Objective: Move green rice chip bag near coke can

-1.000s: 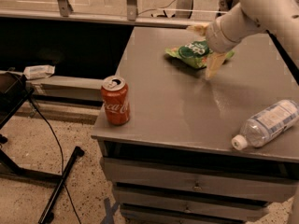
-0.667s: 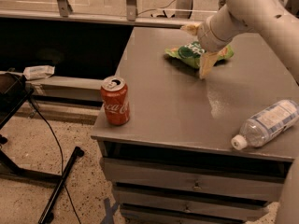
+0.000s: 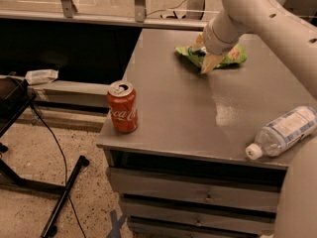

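The green rice chip bag [image 3: 233, 56] lies crumpled on the grey table [image 3: 188, 113] at its far side. My gripper [image 3: 200, 58] is down on the bag's left half, with one tan finger [image 3: 198, 42] behind the bag and the other in front, pressed in on it. The bag still rests on the table. The coke can [image 3: 122, 106], red with white script and a silver top, stands upright at the table's near left corner, well apart from the bag.
A clear plastic bottle [image 3: 285, 131] with a white cap lies on its side at the table's near right edge. Drawers sit below the tabletop. A stand and cables [image 3: 59, 182] are on the floor to the left. My arm [image 3: 277, 19] reaches in from the upper right.
My gripper has come down and left onto the bag, and its fingers have drawn closer together around it. The can and bottle have not moved.
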